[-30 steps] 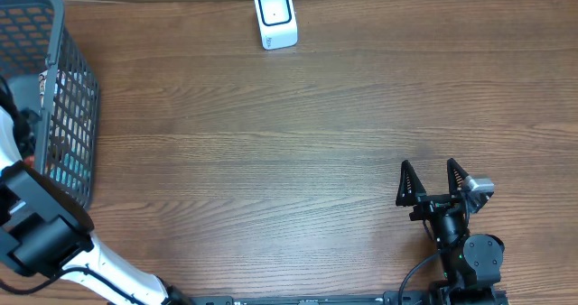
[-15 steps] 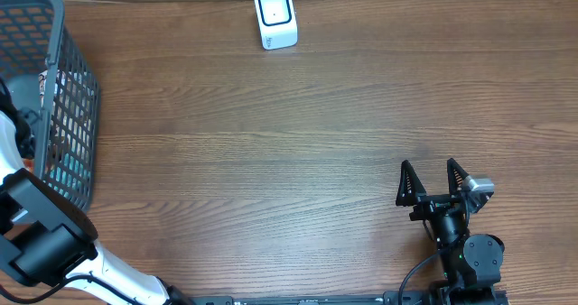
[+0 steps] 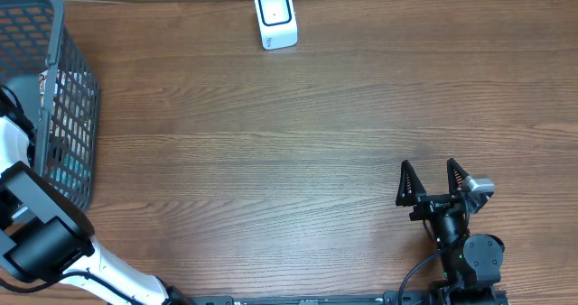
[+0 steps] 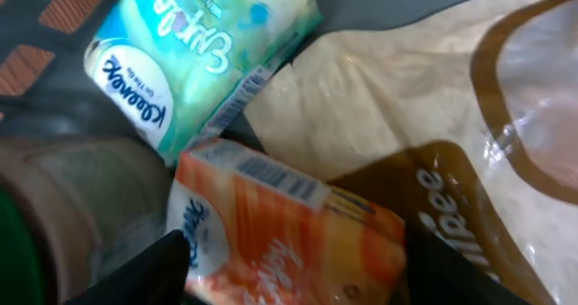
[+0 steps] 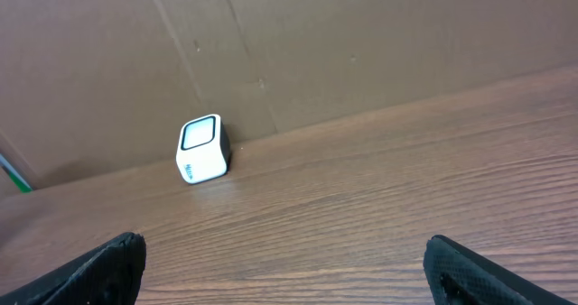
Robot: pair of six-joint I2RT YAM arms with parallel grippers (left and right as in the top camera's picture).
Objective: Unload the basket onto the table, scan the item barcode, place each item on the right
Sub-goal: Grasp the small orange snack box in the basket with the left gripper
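Note:
Deep in the grey basket [image 3: 77, 97], my left gripper [image 4: 298, 269] stands open, one black finger [image 4: 163, 260] on each side of an orange carton [image 4: 289, 219]. The carton's barcode [image 4: 271, 172] faces up along its top edge. Whether the fingers touch the carton I cannot tell. In the overhead view the left arm [image 3: 13, 143] shows, reaching into the basket. The white scanner [image 3: 275, 17] sits at the table's far edge, also visible from the right wrist as the scanner [image 5: 202, 149]. My right gripper [image 3: 435, 180] rests open and empty near the front right.
Around the carton in the basket lie a blue-green Kleenex pack [image 4: 199, 52], a beige and brown coffee bag [image 4: 433, 115] and a dull round container [image 4: 72, 197]. A brown cardboard wall [image 5: 361, 43] stands behind the scanner.
The left arm has shifted slightly at the basket's edge in the overhead view. The right arm has not moved.

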